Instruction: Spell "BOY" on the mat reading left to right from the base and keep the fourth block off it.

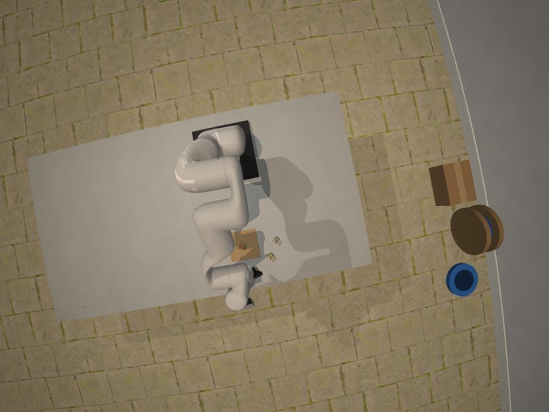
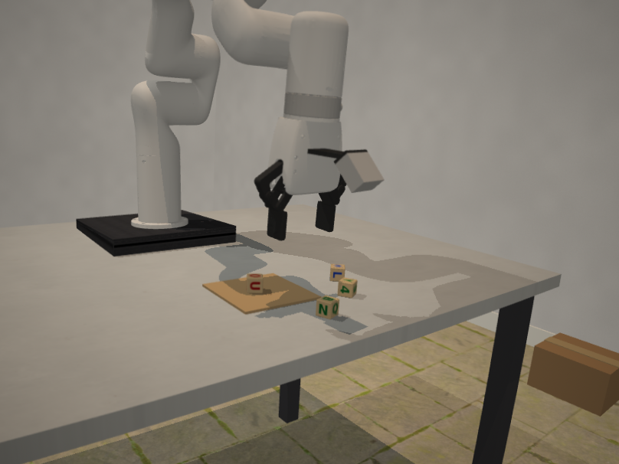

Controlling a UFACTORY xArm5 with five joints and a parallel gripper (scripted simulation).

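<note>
A tan mat (image 2: 260, 294) lies flat on the grey table; it also shows in the overhead view (image 1: 244, 245). One block with red letters (image 2: 254, 282) sits on the mat (image 1: 240, 245). Three blocks lie off the mat to its right: one with a blue L (image 2: 337, 272), one with a green 4 (image 2: 347, 287) and one with a green N (image 2: 327, 307). Their top letters are too small to read. My gripper (image 2: 300, 226) is open and empty. It hangs well above the table, about over the N block. From overhead the arm hides most of it and the N block.
The black base plate (image 2: 155, 231) stands at the back left of the table. The table's front edge runs close to the N block. On the floor are a cardboard box (image 1: 452, 182), a brown disc (image 1: 476, 229) and a blue ring (image 1: 461, 279).
</note>
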